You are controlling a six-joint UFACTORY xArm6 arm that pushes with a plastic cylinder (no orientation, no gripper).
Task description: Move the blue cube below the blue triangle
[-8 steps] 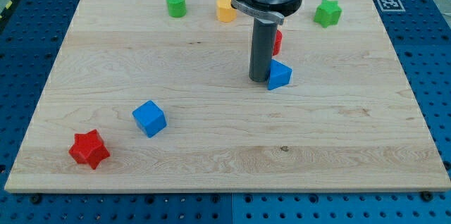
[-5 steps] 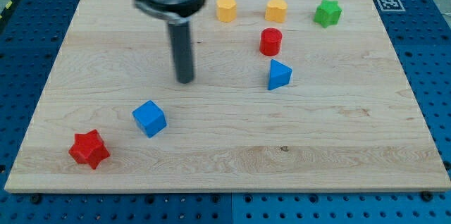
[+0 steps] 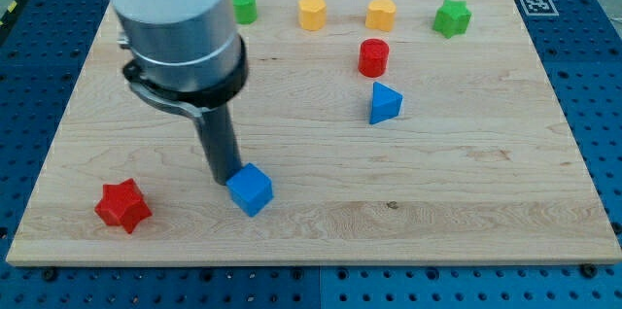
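Observation:
The blue cube (image 3: 251,189) lies on the wooden board (image 3: 466,183), low and left of the middle. My tip (image 3: 224,180) stands against the cube's upper left side, touching it. The blue triangle (image 3: 385,103) lies to the right of the middle, well up and to the right of the cube. The arm's body hides part of the board's upper left.
A red cylinder (image 3: 373,57) sits just above the blue triangle. Two yellow blocks (image 3: 311,12) (image 3: 381,14), a green cylinder (image 3: 243,4) and a green star (image 3: 451,17) line the top. A red star (image 3: 123,205) lies at the bottom left.
My tip swept from beside the blue triangle leftward, then down to the blue cube. The cube has slid right and slightly down from its earlier place.

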